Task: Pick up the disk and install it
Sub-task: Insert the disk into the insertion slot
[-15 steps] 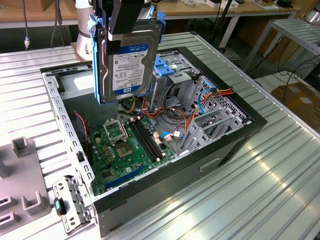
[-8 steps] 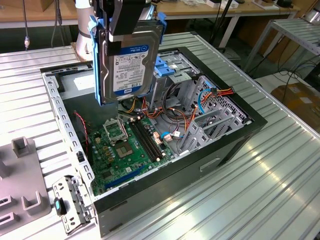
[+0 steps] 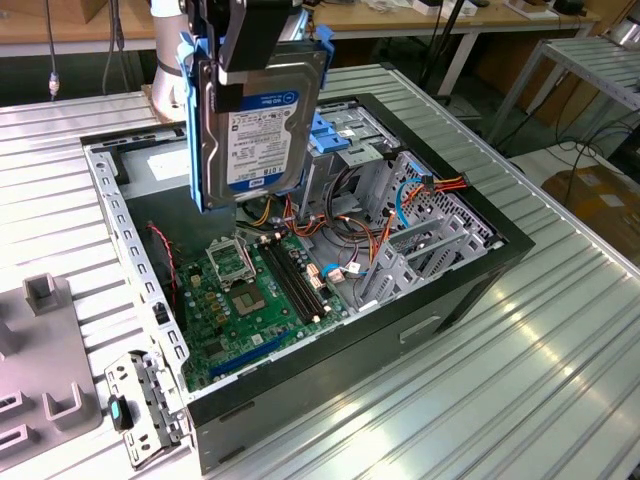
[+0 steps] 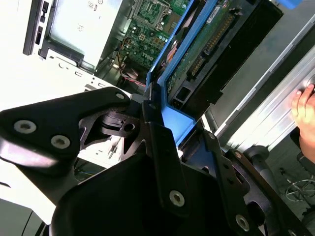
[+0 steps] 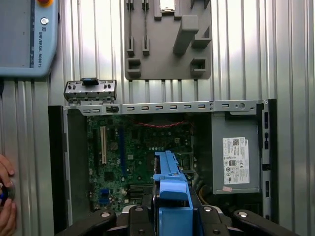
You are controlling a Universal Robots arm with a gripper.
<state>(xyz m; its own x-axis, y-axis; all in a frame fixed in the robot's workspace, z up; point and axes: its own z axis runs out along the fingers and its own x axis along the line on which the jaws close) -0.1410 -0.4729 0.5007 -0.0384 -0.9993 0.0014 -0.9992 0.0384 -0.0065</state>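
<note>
Disk (image 3: pixel 255 135) upright in hand (image 3: pixel 258 48)

The disk (image 3: pixel 262 118) is showing silver metal under a paper label (image 3: pixel 265 142), blue plastic rails (image 3: pixel 200 150) edging it at three and nine o'clock.

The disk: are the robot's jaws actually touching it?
Touching. In the second wrist view the gripper has its jaws clamped on the disk, at its blue rails; the exterior view shows it held upright above the computer case.
</note>
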